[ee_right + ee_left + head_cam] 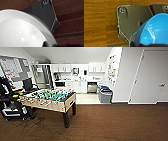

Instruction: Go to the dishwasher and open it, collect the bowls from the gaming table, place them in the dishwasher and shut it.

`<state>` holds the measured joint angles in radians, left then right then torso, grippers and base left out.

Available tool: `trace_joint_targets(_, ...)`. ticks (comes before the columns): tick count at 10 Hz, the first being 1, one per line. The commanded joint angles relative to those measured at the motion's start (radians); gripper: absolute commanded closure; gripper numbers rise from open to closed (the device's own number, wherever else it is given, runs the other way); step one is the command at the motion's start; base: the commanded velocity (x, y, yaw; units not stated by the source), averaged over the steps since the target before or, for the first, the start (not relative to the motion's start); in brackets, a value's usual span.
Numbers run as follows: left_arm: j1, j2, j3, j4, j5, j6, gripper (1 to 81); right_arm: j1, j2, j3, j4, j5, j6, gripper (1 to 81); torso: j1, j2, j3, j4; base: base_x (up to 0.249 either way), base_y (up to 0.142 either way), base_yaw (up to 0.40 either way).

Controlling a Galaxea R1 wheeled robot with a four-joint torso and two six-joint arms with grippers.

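The dishwasher (92, 87), a steel-fronted unit under the far kitchen counter, has its door shut and stands well ahead of me across the room. A bright blue bowl (154, 31) hangs over the wood-look floor in the left wrist view, with my left gripper (134, 44) shut on its rim. In the right wrist view a pale, glossy bowl (21, 31) is carried the same way by my right gripper (46, 44). The gaming table is in view.
A wood-sided table-football table (53, 100) stands ahead on the left, with a black cart (10, 104) beside it. Grey bins (105, 94) stand at the kitchen's right wall. A white door (152, 77) is on the right. Brown floor (112, 122) lies open ahead.
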<state>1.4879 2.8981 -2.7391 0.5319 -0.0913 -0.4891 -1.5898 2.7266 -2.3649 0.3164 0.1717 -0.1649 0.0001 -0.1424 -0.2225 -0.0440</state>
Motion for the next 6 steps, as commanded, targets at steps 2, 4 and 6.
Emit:
trace_joint_targets(2,-0.047,-0.014,-0.007,0.011,0.044,0.006,81.1,0.036,-0.023,0.007,-0.013,-0.058,-0.005,81.1,0.000,0.000,0.000,0.000,0.210,0.000,0.000)
trace_joint_targets(4,-0.047,-0.012,-0.007,0.011,0.044,0.006,81.1,0.036,-0.023,0.007,-0.013,-0.058,-0.005,81.1,0.000,0.000,0.000,0.000,0.210,0.000,0.000)
trace_joint_targets(6,-0.047,-0.011,-0.007,0.011,0.044,0.006,81.1,0.035,-0.023,0.006,-0.013,-0.058,-0.005,81.1,0.001,0.000,0.000,0.000,0.210,0.000,0.000)
